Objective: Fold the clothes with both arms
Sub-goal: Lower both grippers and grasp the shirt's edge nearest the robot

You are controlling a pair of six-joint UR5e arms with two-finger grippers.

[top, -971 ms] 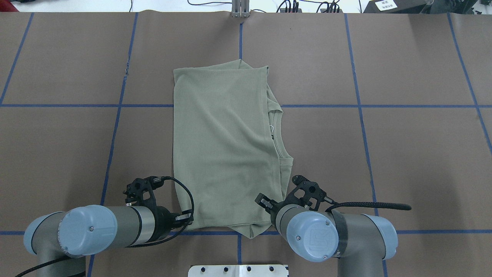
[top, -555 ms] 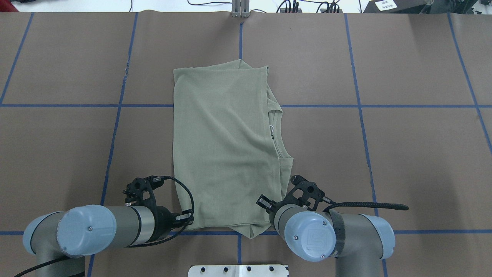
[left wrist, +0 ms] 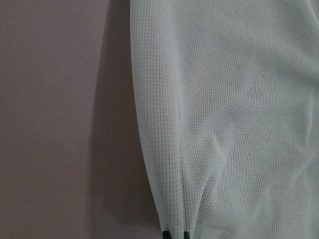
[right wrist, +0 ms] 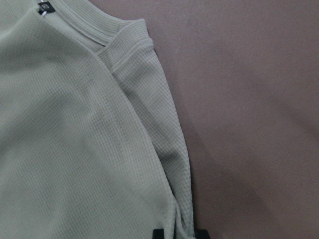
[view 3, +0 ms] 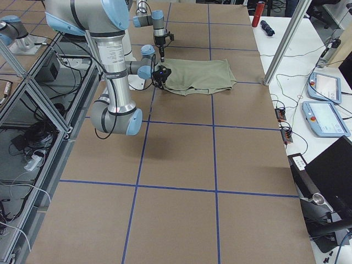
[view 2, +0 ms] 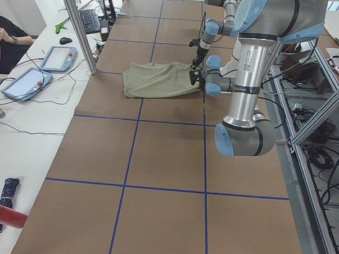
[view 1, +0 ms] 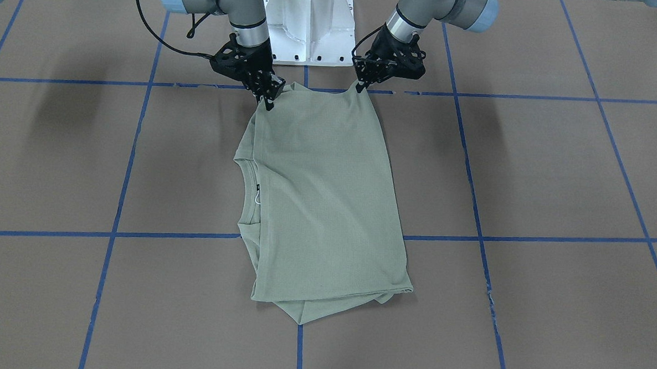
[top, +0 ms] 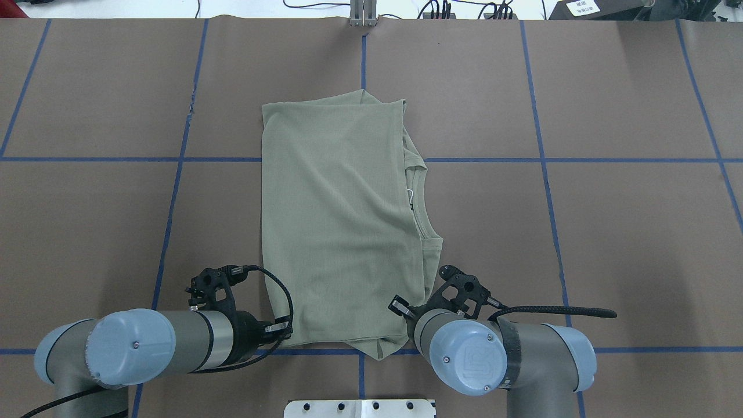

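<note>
Facing the robot: one sage-green knit long-sleeved shirt lay folded by the robot-side edge of the brown paper-covered table. Two black grippers, left gripper and right gripper, met its near corners. Wrist views: the left jaws were narrow, pinching cloth; the right jaws were still closing. Lifting both corners together, level, should keep the fold square.

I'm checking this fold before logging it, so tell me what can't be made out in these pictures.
All views: the sleeves of the shirt are covered by its top layer.
Right wrist view: the neck label is cut by the top edge; its print is too small.
</note>
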